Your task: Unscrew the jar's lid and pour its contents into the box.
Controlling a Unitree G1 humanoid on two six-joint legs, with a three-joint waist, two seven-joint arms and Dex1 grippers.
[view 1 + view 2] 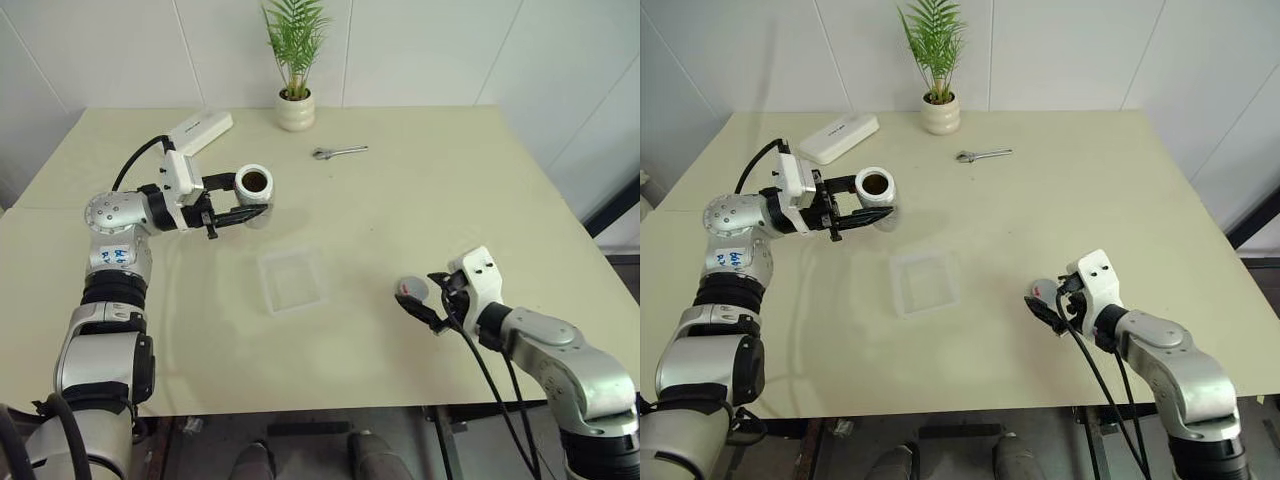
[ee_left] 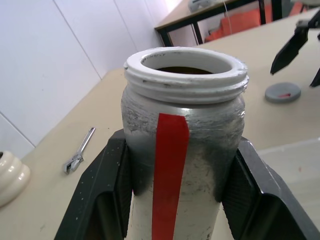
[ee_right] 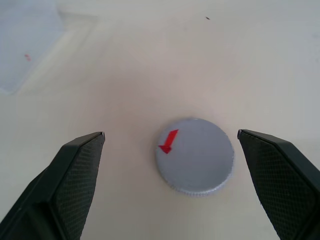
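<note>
Now jar (image 1: 254, 190) roughly upright, mouth up

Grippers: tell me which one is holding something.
The left gripper: shut on the open jar. The right gripper stands open over the lid on the table.

Jar (image 2: 182, 150) scuffed silvery metal w/ glossy red stripe; box (image 1: 292, 280) clear plastic.

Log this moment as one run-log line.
left gripper: shut on jar, held above table | jar: open | lid: on table | right gripper: jaws open around lid | box: empty, pour pending
</note>
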